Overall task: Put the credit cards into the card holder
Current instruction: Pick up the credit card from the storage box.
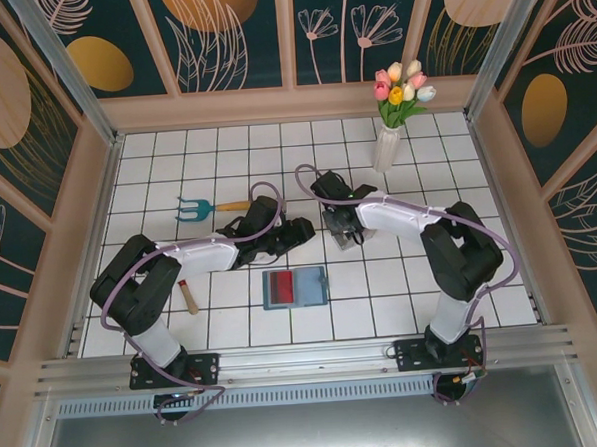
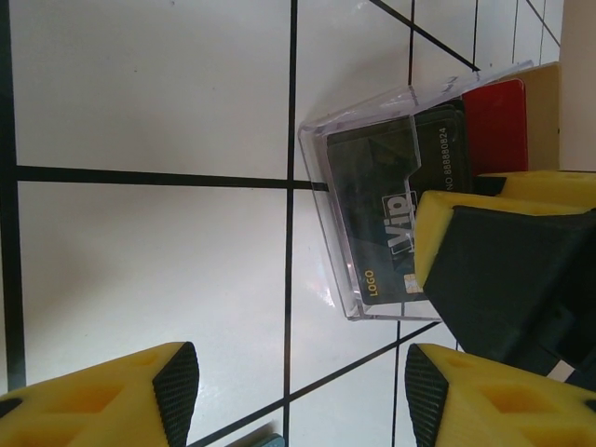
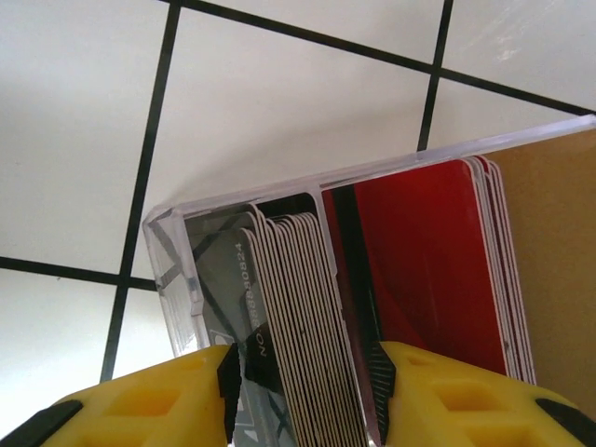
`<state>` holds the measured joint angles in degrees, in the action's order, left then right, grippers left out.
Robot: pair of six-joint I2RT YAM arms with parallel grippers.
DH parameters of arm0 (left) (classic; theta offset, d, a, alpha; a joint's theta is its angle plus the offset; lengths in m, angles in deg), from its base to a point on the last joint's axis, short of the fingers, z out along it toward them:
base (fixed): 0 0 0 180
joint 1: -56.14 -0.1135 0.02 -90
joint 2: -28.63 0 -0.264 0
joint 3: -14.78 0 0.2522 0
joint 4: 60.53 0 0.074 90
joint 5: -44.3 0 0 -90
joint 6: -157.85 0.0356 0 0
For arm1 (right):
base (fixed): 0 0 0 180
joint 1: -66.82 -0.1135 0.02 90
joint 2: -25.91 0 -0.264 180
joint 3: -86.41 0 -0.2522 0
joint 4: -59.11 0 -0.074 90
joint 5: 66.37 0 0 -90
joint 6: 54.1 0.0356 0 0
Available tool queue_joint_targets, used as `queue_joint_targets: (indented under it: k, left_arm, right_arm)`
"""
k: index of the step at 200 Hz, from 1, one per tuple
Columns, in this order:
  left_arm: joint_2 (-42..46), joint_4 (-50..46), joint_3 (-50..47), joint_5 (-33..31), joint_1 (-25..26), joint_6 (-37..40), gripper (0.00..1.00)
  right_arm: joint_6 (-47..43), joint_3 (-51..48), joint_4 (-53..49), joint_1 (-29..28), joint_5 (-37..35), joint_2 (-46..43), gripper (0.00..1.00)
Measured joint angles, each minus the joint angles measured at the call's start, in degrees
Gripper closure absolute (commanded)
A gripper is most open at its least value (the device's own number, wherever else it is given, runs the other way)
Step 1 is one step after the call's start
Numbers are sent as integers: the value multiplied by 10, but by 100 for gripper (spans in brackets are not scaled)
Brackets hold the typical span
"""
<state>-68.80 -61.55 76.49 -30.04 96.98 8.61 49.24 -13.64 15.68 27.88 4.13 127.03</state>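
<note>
cards: two stacks, one clear rack; right end effector part open over dark stack, left end effector wide.

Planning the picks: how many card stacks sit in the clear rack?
2: a dark stack at the right tool, and a red stack next to it. Further cards may be hidden.

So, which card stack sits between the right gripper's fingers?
The dark stack; the red stack lies beyond the divider, outside the fingers.
</note>
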Motion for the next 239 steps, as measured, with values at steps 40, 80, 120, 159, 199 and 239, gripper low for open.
queue_joint_targets:
  k: [40,80,120,159,199,239]
  left_arm:
    - [0,2,0,0,0,0,38]
    - [0,2,0,0,0,-2,38]
    - [0,2,0,0,0,-2,38]
    - [0,1,-3,0,0,-2,38]
    - [0,1,-6,0,0,-4,38]
    - [0,1,-6,0,0,-4,38]
  right_arm:
    - [-5,8,-13,-10,-37,2,57]
    - [-11,15,-19,-11,-59,2,65]
    - [-13,16,-23,-11,-64,2,67]
    - [-13,16,-24,-12,-66,2,71]
    - [-15,16,-25,-12,-73,0,78]
    - [-15,17,-31,-12,-77,-7,83]
